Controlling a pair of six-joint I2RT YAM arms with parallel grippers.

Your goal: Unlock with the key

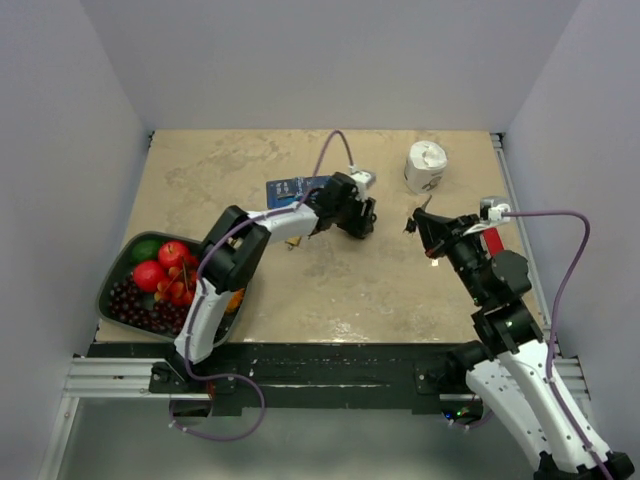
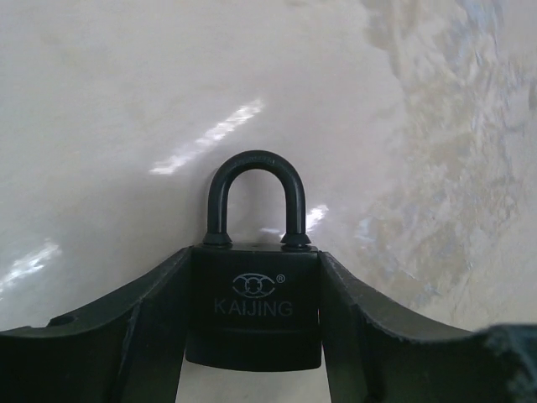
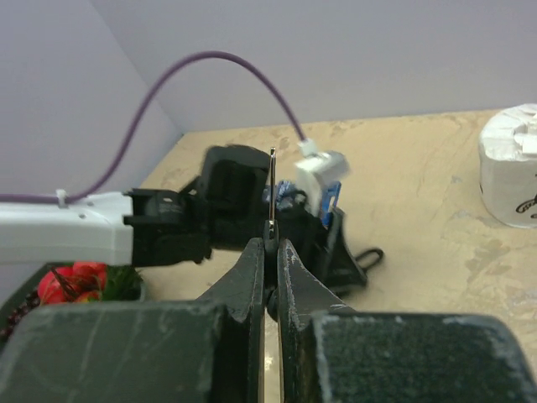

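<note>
Tabletop point(image 1: 300, 290) of mottled beige stone, seen from above, with two robot arms reaching in from its near edge. The left gripper point(image 1: 357, 217) sits near the middle of the table, its claw closed partway around a black padlock point(image 2: 254, 306). In the left wrist view, the dark fingers point(image 2: 151, 311) press against both sides of the lock body. The shackle point(image 2: 254, 197) points away from the claw and looks closed.

The right gripper point(image 3: 271, 252) hangs just to the right of the left one, apart from it. Its claw is pinched narrow on the key point(image 3: 273, 189), whose thin silver blade shows edge-on, pointing upward, crosswise to the fingers.

A white paper roll point(image 1: 425, 166) stands near the far right. A flat blue object point(image 1: 290, 188) lies behind the left gripper. A dark tray point(image 1: 112, 290) of fruit sits at the left edge.
</note>
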